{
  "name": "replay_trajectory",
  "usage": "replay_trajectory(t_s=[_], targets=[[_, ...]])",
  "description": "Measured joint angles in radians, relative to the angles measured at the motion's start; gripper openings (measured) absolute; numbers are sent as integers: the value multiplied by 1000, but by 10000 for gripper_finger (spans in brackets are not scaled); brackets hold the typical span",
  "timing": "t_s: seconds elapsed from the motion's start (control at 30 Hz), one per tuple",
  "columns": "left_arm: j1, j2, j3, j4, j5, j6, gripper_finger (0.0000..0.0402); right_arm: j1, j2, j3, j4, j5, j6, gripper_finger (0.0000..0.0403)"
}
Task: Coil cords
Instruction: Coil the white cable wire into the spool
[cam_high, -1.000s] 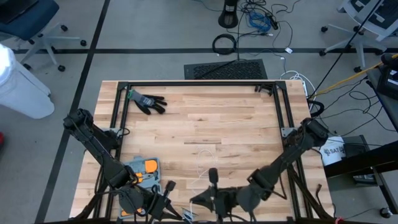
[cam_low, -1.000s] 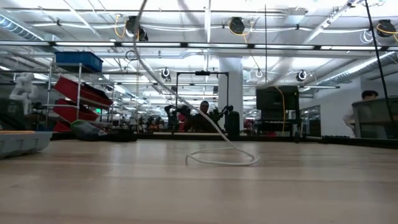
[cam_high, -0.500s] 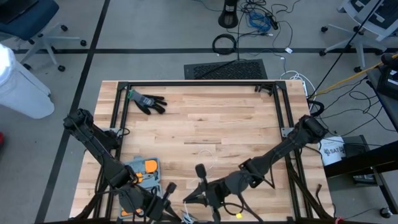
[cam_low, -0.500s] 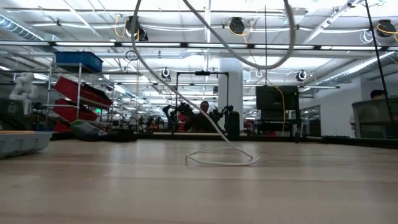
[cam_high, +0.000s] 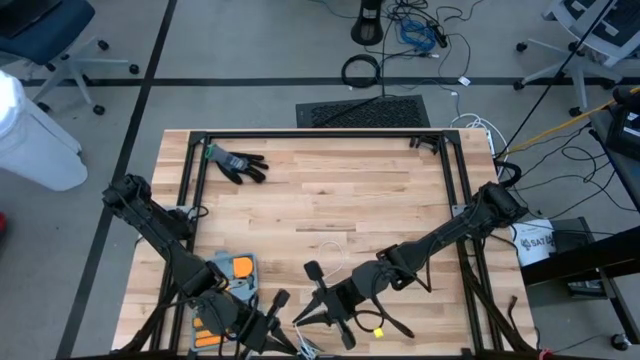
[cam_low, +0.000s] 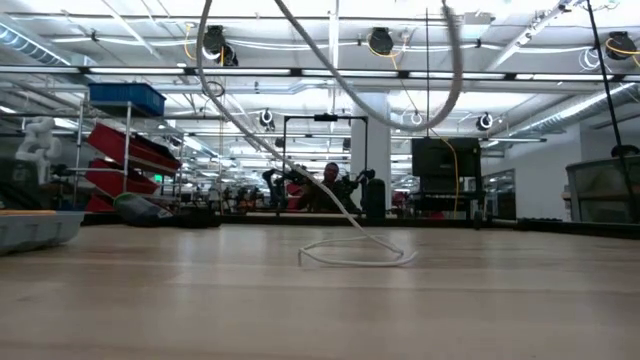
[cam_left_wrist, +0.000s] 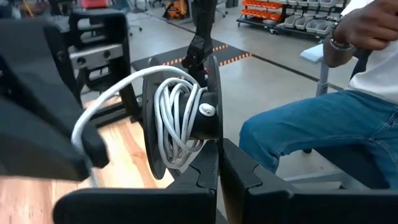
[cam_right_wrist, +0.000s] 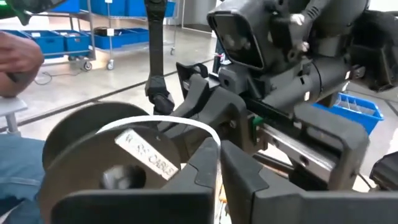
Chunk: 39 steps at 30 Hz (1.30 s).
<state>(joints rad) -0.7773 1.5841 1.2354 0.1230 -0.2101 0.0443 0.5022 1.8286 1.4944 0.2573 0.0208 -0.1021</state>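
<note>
Right end effector (cam_high: 322, 300) has swung leftward (arm stretched low) holding cord (cam_low: 355, 255).

A thin white cord (cam_low: 355, 255) lies in one loose loop on the table and rises from it. Its other turns are wound on a black spool (cam_left_wrist: 180, 127) clamped in the left gripper (cam_left_wrist: 217, 168).

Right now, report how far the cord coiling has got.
Partly done. Several turns of white cord already sit on the black spool clamped in the left gripper. The right gripper, shut on the cord, is feeding it in. Left: a loose loop on the table.
</note>
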Motion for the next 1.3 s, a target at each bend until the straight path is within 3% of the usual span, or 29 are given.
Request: replay_trajectory(t_s=[0.63,0.93,1.3], targets=[[0,0,0,148,59,248,6,-3,4,0,-9,-27,88,99],[-1,0,0,183,77,278,6,-6,-18,-1,-86,-20,113,146],[-1,0,0,192,77,286,6,115,-77,0,-370,269,260,147]])
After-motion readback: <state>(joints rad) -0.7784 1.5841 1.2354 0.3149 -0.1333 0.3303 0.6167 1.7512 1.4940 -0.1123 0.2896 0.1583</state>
